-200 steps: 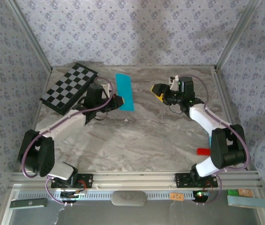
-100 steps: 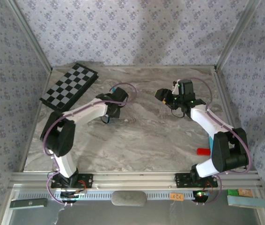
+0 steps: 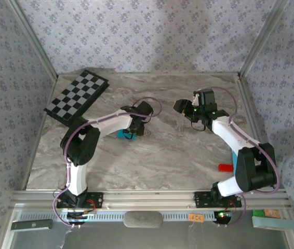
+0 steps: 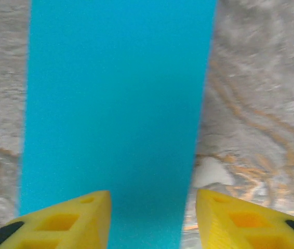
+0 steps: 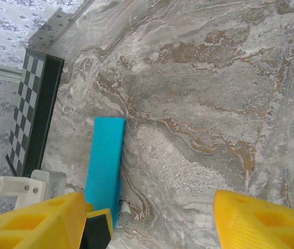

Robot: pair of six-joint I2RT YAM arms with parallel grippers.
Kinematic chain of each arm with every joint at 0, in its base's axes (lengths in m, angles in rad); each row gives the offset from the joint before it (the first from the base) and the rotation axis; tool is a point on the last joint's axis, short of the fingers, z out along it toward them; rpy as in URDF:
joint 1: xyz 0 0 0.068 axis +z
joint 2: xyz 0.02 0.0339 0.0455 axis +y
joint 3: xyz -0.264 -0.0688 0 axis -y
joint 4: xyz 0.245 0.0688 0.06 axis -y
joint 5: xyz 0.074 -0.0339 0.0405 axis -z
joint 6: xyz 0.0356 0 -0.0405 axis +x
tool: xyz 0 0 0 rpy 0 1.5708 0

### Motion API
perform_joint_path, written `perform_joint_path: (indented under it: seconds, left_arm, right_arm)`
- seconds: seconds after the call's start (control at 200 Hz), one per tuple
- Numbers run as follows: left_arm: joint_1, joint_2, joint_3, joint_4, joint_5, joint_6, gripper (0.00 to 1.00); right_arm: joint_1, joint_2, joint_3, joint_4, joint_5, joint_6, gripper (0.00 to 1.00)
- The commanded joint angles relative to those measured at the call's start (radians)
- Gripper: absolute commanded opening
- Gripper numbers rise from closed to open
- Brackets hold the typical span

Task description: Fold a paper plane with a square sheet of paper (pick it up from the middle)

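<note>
The square sheet of paper is bright turquoise and lies flat on the marble table as a long narrow strip. In the top view only a small corner of the paper peeks out beside my left gripper near the table's middle. My left gripper hovers just over one end of the strip, its yellow fingers apart and holding nothing. My right gripper stands open to the right of it, above bare table. From the right wrist, the strip runs away from the left of my right gripper.
A black-and-white checkerboard sits at the back left, seen edge-on as the checkerboard in the right wrist view. A small red block lies by the right arm's base. Metal rails bound the table's sides and near edge.
The left arm came down, bringing the paper from the back of the table to the middle. Its jaws went from shut to open. The right gripper barely shifted.
</note>
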Motion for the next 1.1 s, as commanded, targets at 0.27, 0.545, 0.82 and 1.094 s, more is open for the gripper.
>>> perform_joint_path:
  seconds: [0.27, 0.545, 0.82, 1.094]
  left_arm:
    - [0.192, -0.335, -0.223, 0.264, 0.393, -0.127, 0.65]
    - [0.412, -0.598, -0.441, 0.312, 0.36, -0.219, 0.95]
    - [0.593, -0.737, -0.575, 0.374, 0.471, -0.284, 1.0]
    - [0.628, -0.736, -0.602, 0.394, 0.513, -0.28, 1.0]
  right_arm:
    - [0.129, 0.077, 0.032, -0.033, 0.052, -0.01, 0.65]
    - [0.338, 0.292, 0.194, -0.031, 0.035, 0.002, 0.61]
    - [0.462, 0.512, 0.432, -0.098, 0.021, -0.01, 0.56]
    - [0.495, 0.681, 0.603, -0.216, -0.004, -0.037, 0.54]
